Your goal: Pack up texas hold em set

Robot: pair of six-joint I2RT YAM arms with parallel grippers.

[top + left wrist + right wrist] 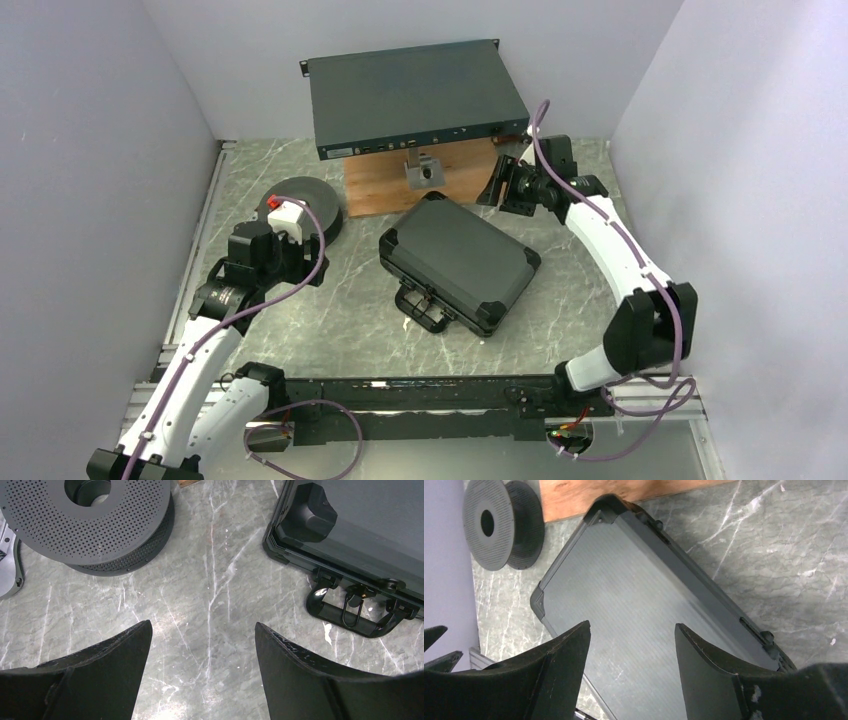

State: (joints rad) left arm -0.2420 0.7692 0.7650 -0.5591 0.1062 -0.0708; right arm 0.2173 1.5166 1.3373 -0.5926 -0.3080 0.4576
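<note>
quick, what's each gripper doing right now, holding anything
left gripper: open, empty, over bare table
right gripper: open, empty, above the shut case

Light is even and diffuse from overhead, top view bright. Soft short shadows under the grey box [415, 95] and along the near edge of the case [458, 262]. Left wrist view: white glare patches on the marble table [210, 580] and small glints by the case handle [350, 622]. Right wrist view is dimmer, with a faint sheen on the lid. Both wrist views are sharp; top view is slightly soft.
</note>
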